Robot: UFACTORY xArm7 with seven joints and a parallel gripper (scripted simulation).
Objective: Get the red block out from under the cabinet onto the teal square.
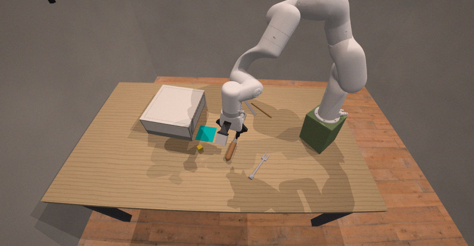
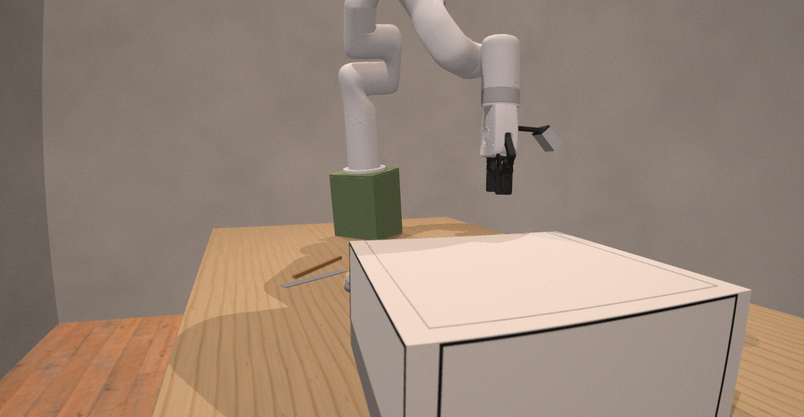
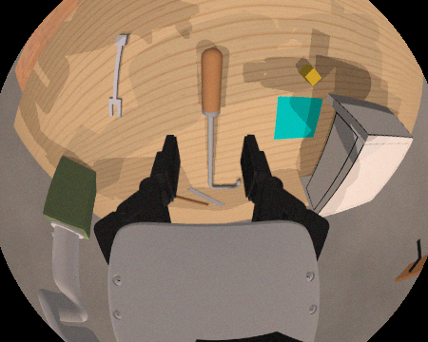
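arm arched, wrist vertical | pincer pointing down, raised | fingers half parted, empty

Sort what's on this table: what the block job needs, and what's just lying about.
Needed:
- cabinet; the red block is not visible
- teal square
- hook tool with wooden handle
- open tool, above the hook

Lying about:
- yellow cube
- fork
- brown stick
- grey strip

We record a light wooden table on dark legs, standing on reddish plank flooring. Plain grey walls rise behind the table. Broad soft shadows fall across the table's surface.
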